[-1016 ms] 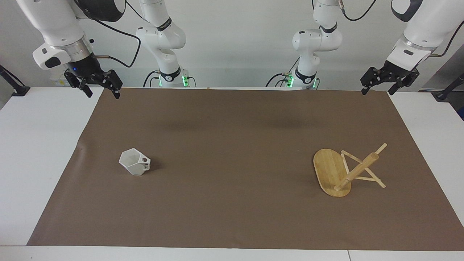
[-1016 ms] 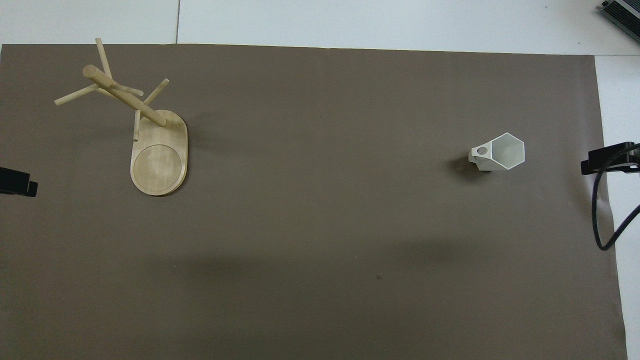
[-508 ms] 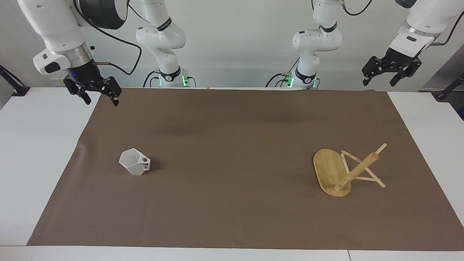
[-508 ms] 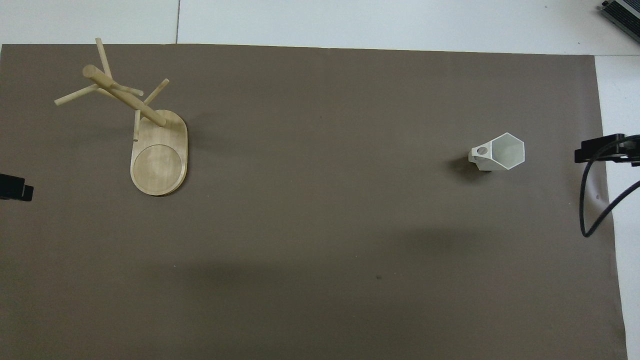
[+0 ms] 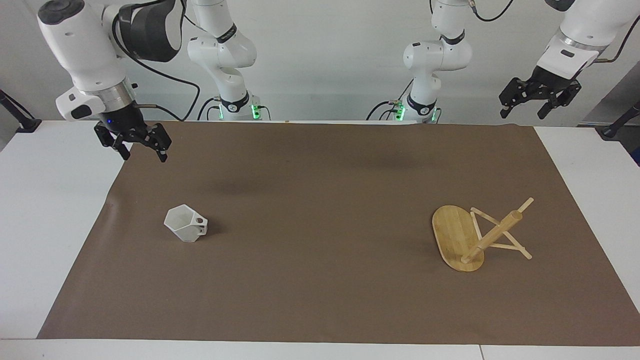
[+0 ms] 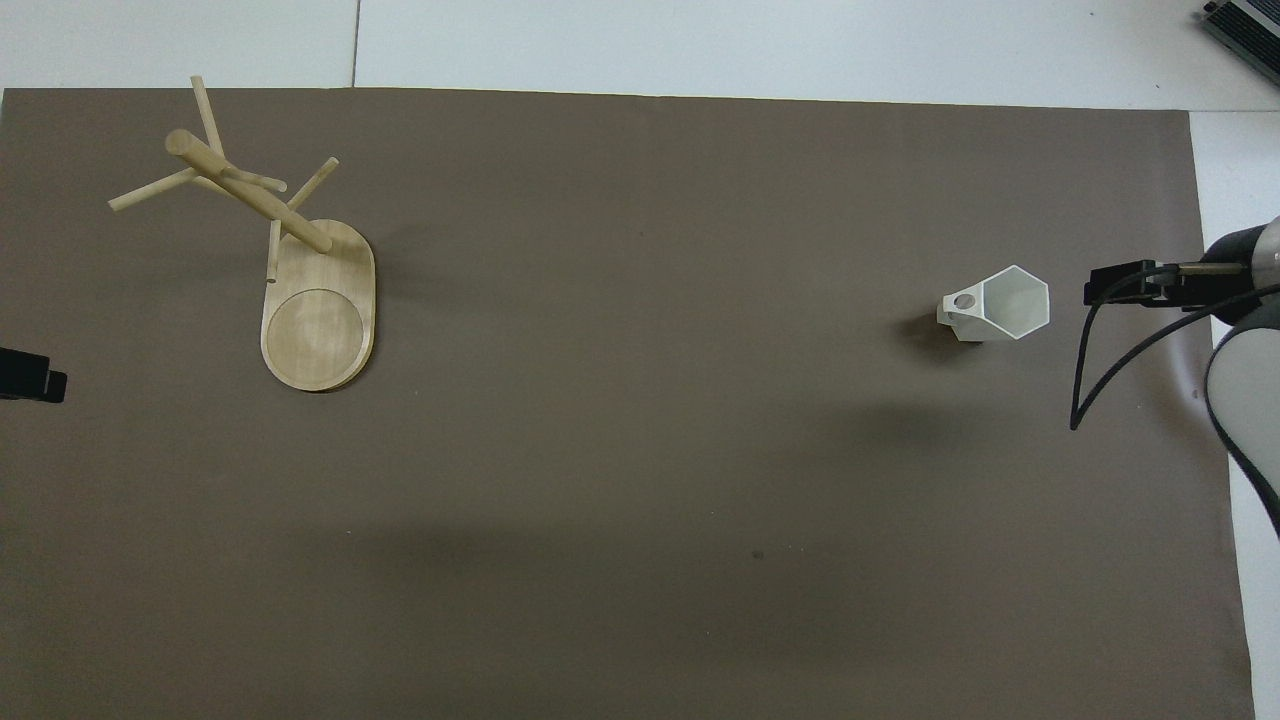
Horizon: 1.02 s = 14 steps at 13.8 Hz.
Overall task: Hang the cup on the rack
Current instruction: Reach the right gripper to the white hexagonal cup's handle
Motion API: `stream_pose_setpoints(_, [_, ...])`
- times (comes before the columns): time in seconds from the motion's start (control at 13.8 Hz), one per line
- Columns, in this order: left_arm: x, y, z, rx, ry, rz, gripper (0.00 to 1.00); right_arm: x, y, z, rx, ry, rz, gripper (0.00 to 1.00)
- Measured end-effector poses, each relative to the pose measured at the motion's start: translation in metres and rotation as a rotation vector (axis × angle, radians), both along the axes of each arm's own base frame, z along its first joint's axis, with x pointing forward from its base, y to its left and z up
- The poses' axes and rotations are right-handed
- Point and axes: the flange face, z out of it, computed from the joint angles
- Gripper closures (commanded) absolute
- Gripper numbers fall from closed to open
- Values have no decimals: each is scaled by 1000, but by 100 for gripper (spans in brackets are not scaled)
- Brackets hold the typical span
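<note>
The white faceted cup (image 5: 186, 224) stands upright on the brown mat toward the right arm's end, its handle pointing toward the left arm's end; it also shows in the overhead view (image 6: 1005, 303). The bamboo rack (image 5: 470, 236) stands on its oval base toward the left arm's end, with thin pegs crossing its post; it also shows in the overhead view (image 6: 300, 290). My right gripper (image 5: 143, 151) is open and empty, in the air over the mat's edge, apart from the cup. My left gripper (image 5: 522, 110) is open and empty, raised over the mat's corner by the robots.
The brown mat (image 5: 320, 200) covers most of the white table (image 5: 55, 210). A black cable (image 6: 1090, 370) hangs from the right arm beside the cup in the overhead view. A dark device corner (image 6: 1245, 25) lies at the table's farthest edge.
My right gripper has come down and moved in over the mat toward the cup. My left gripper rose a little a second ago and has since held still. Cup and rack are unmoved.
</note>
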Motion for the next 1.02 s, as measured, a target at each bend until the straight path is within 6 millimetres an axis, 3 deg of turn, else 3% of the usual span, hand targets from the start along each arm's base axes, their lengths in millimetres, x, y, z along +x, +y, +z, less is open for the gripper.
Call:
stream_pose_setpoints(0.36, [0, 0, 0, 0, 0, 0, 0, 27, -2, -57, -14, -11, 56, 0])
stream_pose_setpoints(0.73, [0, 0, 0, 0, 0, 0, 0, 30, -3, -104, -21, -31, 71, 0])
stream_pose_setpoints(1.02, [0, 0, 0, 0, 0, 0, 0, 26, -2, -124, -19, -16, 73, 0])
